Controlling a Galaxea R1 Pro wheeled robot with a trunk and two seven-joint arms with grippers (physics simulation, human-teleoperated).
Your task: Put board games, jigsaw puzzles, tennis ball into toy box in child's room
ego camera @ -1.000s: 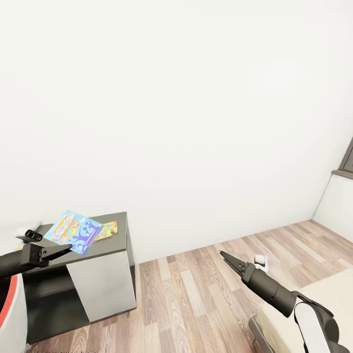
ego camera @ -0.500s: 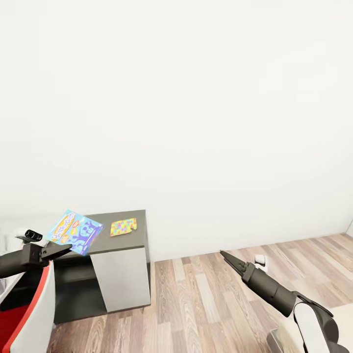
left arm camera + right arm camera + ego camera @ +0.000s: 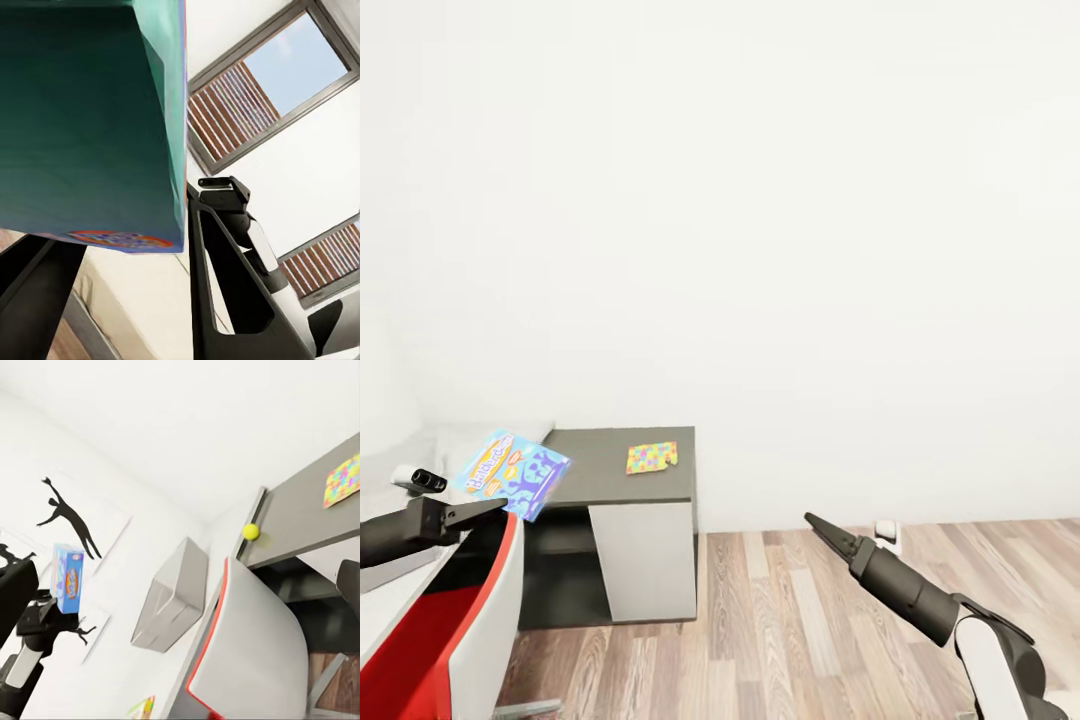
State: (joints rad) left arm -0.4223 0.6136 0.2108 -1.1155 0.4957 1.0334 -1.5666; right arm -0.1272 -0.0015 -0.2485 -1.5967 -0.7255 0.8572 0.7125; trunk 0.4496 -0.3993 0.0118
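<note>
The left gripper [image 3: 488, 508] has its jaws pinching the small blue printed board game box [image 3: 513, 473], held tilted in the air just off the dark grey table section's [image 3: 600, 460] left edge. A thin multicoloured jigsaw puzzle square [image 3: 651, 458] lies near that section's right edge. The right gripper [image 3: 822, 531] hangs over the wood-plank floor [image 3: 790, 630], jaws wide open.

A plain white wall [image 3: 760, 200] is seen across the whole back, with wood-plank floor [image 3: 780, 630] laid below it. A red-and-white chair [image 3: 470, 620] is parked at the lower left, and slatted window panes [image 3: 247, 105] with blue sky are caught from the left wrist camera.
</note>
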